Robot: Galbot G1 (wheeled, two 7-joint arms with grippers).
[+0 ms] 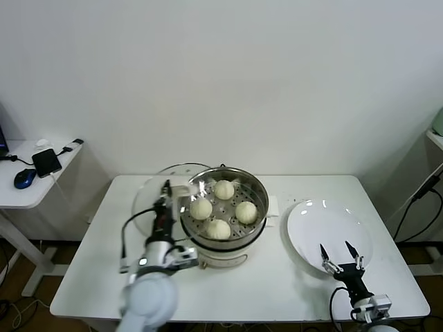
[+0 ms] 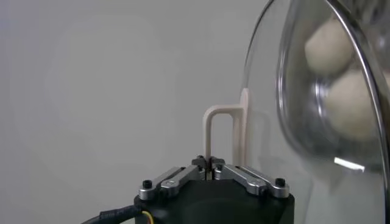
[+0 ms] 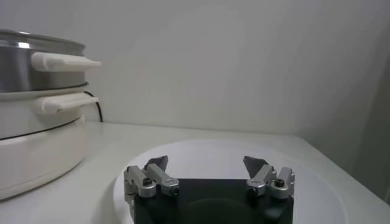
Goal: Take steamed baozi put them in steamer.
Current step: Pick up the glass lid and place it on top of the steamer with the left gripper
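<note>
We found all four steamed baozi (image 1: 223, 205) already sitting on the perforated tray inside the steamer (image 1: 257, 228), and the white plate (image 1: 308, 238) to its right bare, so we judged the loading itself done. What was left hung on the glass lid (image 1: 149, 197): it stood tilted on its edge just left of the pot, leaning toward the rim, with its white handle (image 2: 220, 137) clamped between the closed fingers of the left gripper (image 1: 166, 192). The pot's open mouth lay to the right of that gripper, close by, so any capping move would carry the lid rightward and tip it flat over the buns. The left arm was plainly the nearer one (it was already at the pot's side).

The right gripper (image 1: 341, 257) hung over the near edge of the plate, well apart from the steamer, its fingers spread wide and holding nothing.

Some things we could not settle. In the left wrist view the buns showed only through the curved glass, two pale blurs, and the lid's lower edge was cut off, so we could not tell whether it rested on the table (image 1: 90, 283) or was lifted clear. In the head view the arm hid the lid's near edge.
</note>
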